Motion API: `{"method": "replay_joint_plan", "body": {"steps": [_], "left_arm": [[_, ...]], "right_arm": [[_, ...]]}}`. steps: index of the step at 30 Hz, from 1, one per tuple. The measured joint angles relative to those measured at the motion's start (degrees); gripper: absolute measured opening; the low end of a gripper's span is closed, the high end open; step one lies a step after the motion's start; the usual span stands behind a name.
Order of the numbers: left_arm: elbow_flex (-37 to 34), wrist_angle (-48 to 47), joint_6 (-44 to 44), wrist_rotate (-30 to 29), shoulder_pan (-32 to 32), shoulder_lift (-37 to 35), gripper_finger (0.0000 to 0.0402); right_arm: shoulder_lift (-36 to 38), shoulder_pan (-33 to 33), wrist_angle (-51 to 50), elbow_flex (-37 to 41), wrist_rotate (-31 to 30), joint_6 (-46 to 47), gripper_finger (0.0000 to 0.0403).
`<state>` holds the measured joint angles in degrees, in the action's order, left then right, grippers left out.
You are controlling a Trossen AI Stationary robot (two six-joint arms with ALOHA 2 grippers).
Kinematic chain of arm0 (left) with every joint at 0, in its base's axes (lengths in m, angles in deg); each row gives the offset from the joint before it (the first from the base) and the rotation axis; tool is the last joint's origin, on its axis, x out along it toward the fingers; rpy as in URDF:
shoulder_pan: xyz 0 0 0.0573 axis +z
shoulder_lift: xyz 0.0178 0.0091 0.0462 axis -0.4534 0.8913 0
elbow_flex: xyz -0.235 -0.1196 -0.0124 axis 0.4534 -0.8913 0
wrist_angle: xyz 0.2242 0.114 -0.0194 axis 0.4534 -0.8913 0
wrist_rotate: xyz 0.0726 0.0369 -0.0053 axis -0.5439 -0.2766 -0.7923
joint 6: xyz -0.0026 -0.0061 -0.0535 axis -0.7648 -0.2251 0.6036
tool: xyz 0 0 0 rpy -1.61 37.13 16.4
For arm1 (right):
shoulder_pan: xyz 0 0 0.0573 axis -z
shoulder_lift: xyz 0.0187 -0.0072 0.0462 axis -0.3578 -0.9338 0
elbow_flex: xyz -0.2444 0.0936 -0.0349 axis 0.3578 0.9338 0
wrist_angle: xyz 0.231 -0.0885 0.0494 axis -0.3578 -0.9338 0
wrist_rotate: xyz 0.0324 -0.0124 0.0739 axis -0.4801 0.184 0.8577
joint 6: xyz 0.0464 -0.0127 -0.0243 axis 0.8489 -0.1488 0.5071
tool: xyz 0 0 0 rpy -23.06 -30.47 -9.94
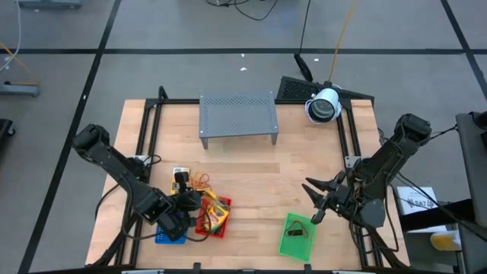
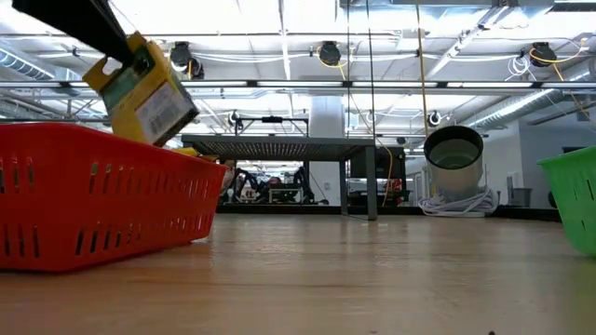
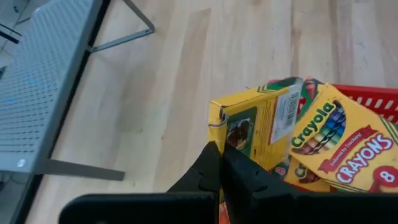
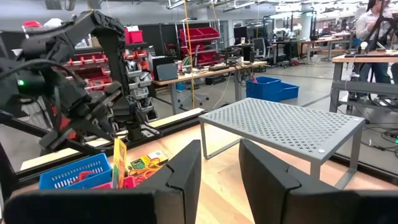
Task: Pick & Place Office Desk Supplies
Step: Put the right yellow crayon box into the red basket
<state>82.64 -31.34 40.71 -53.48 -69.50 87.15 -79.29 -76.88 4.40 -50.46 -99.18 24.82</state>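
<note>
You are partway through the sort, by the look of it. Near the front edge of the table, the green tray on the right holds one small dark item, too small to name, and the blue tray at the near left shows nothing you can make out under the arm. Just right of it, the red tray already has a crayon box lying flat in it. Your left end effector is clamped shut on a second yellow crayon packet, lifted over the red tray's rim; it hangs tilted, long axis slanting, one corner down. A little farther back, loose orange rubber bands lie on the wood, so they likely remain to be placed. Your right end effector waits open and empty, hovering at the right side. The grey rack stands at the far side.
</note>
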Motion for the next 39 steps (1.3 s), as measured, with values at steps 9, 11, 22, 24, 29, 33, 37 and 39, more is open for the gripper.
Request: {"method": "replay_joint_plan", "body": {"steps": [9,11,22,24,29,33,37,39], "left_arm": [[-5.7,7.9,-0.9,0.0,-0.1,0.0,0.0006],[-6.5,8.8,-0.2,0.0,-0.3,0.0,0.0006],[-7.2,17.9,0.5,3.6,-1.9,5.9,0.0006],[-6.6,18.2,1.2,4.5,-1.9,7.6,0.0008],[-4.1,17.8,1.5,8.8,-2.2,11.3,0.0007],[-1.9,17.2,-0.5,11.2,-2.2,12.1,0.0022],[0.4,16.2,-1.5,12.8,-2.3,12.1,0.0054],[1.3,15.3,-1.4,13.4,-2.3,12.1,0.0072]], "right_arm": [[-1.7,0.8,3.1,0.0,0.1,-0.4,0.0100],[-2.2,1.2,4.1,0.0,1.2,-0.7,0.0100],[-2.3,2.0,6.5,0.0,4.5,-2.2,0.0100],[-2.3,2.0,6.8,0.0,4.5,-2.5,0.0100],[-2.3,1.8,7.0,0.0,5.0,-2.5,0.0100],[-2.3,1.8,7.2,0.0,8.6,-2.5,0.0100],[-2.3,1.8,7.4,0.0,10.5,-2.3,0.0100],[-2.3,1.8,7.4,0.0,10.6,-2.2,0.0100]]}}
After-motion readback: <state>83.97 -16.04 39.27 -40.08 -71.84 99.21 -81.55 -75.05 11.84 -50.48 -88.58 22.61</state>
